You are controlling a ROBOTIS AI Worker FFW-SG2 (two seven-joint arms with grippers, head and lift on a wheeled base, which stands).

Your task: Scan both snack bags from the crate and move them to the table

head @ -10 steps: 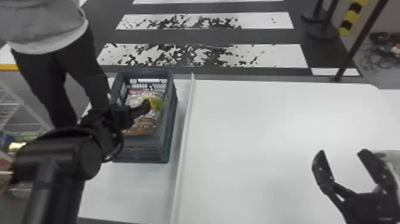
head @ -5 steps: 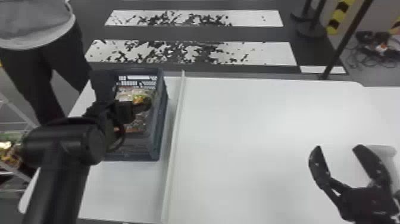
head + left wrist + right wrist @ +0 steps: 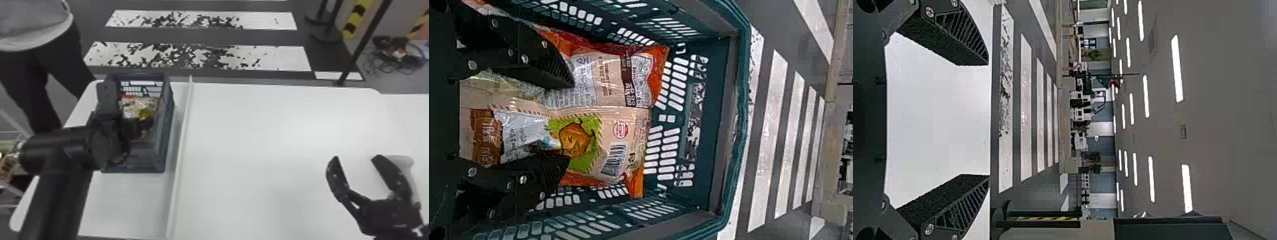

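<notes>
My left gripper (image 3: 136,126), jaws closing, straddles the beige-and-green snack bag (image 3: 616,135) (the orange-edged bag (image 3: 601,75) lies partly covered) in the tabletop (image 3: 255,134) crate (image 3: 163,134) at ten o'clock; my right gripper (image 3: 357,157), jaws apart, hangs at four.

Bright; ceiling strip lts (image 3: 1178,70), soft glare on tbl (image 3: 312,127).

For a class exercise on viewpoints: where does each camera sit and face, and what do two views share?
From the head, forward and down: crate, table, left arm, right gripper.
From the left wrist, into the crate: snack bags, left gripper.
From the right wrist, across the table and striped floor: right gripper.
Head and left wrist views share the crate and snack bags.
</notes>
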